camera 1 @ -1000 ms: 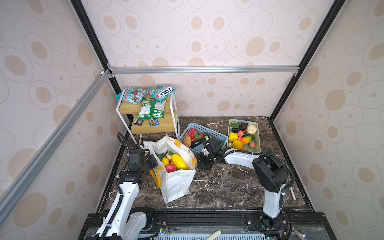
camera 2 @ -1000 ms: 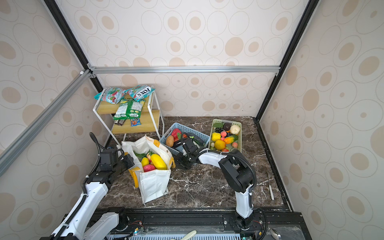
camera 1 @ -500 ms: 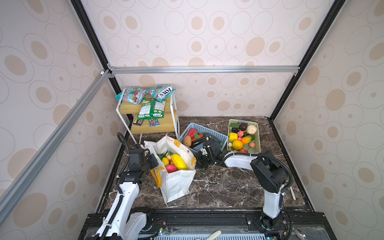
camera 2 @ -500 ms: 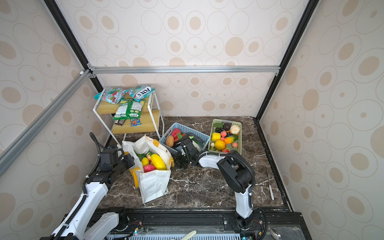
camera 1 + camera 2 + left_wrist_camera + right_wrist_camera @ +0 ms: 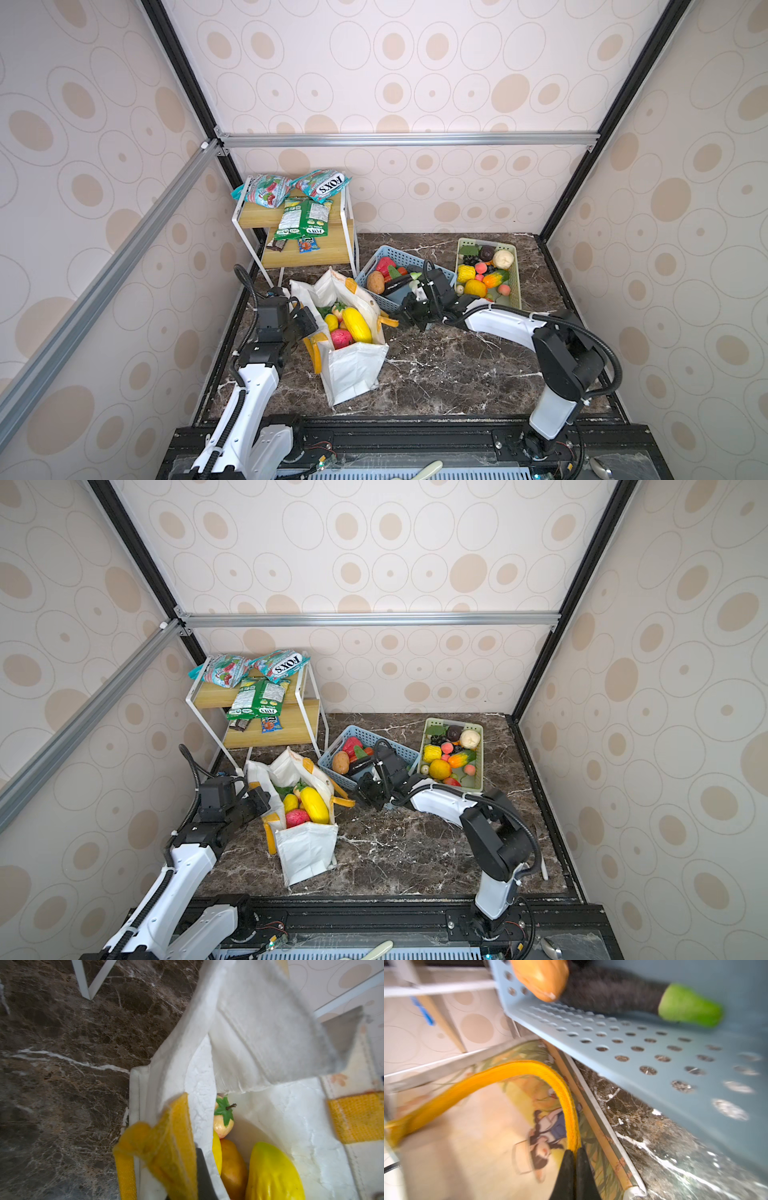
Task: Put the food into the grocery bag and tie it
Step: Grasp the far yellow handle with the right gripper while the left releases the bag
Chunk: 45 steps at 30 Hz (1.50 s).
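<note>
— What colour sits between my black right fingers (image 5: 565, 1176)?
— Yellow-orange handle (image 5: 529, 1068). Past them I see the grocery bag's (image 5: 477, 1126) painted girl picture, a pale-blue perforated basket (image 5: 643, 1051), brown white-veined marble (image 5: 643, 1136).

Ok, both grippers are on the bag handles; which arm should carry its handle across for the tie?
Probably the right. The right gripper pinches a free, arching handle beside the grocery bag, open tabletop nearby. The left gripper holds its bunched handle at the rim, close to the wall; better steadying.
</note>
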Motion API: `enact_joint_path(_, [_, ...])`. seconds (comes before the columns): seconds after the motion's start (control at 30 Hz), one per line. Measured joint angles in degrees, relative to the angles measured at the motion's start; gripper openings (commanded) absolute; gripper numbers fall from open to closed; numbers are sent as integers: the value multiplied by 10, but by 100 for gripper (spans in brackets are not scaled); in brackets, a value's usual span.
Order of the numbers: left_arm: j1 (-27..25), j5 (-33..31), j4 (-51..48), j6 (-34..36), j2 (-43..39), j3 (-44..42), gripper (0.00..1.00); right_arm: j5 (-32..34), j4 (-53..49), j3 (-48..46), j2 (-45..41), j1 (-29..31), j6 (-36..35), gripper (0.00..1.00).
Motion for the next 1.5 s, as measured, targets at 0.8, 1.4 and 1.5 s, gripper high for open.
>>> enact_joint_path(0.8, [14,133,-172,103,36,149,88,96,-250,182,-85,-42,-219,0])
enact_joint_path(1.4, [105,-98,-174,-39,-49,89,68,96,-319,226,-83,-51,-292,0])
enact_joint_path(1.5, [105,-82,-160,-42,-30,56,60,91,-331,243,-78,-56,-303,0])
